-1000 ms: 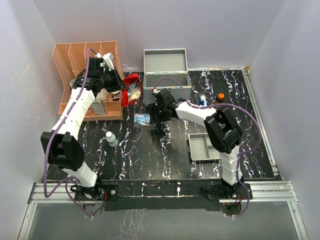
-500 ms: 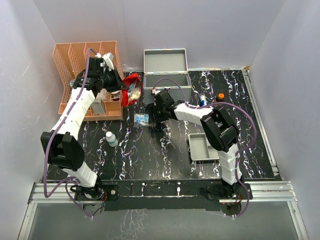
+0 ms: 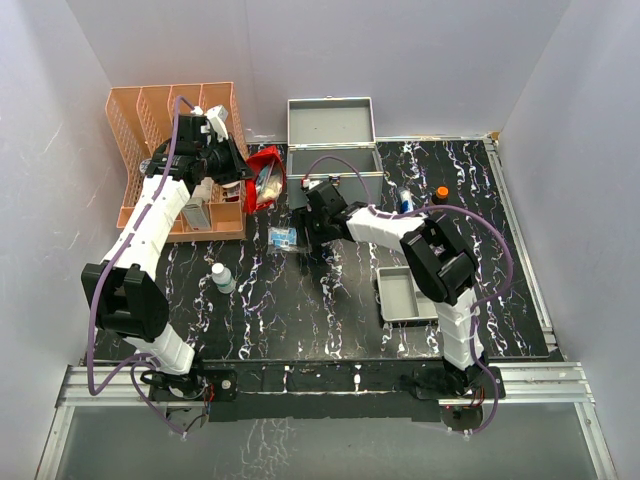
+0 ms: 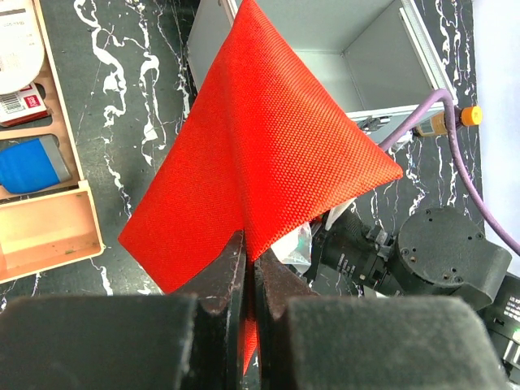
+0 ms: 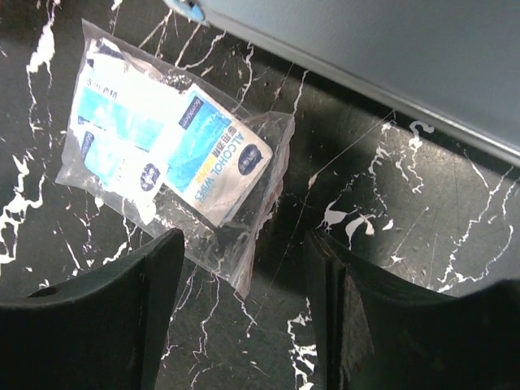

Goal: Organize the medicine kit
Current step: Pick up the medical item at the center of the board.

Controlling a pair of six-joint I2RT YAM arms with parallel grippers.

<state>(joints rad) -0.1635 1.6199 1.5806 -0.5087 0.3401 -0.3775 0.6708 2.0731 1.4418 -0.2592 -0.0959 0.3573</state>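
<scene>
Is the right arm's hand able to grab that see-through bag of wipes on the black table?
Probably yes. The right hand hangs open over the clear plastic bag of alcohol wipes, which lies flat on the black marbled table with nothing on top. The silver-grey metal case sits beside it.

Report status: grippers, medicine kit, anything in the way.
Left gripper shut on red pouch, held up. Right gripper open over wipes bag. Open medicine kit, lid up. Wipes bag lies near kit's front corner.
</scene>
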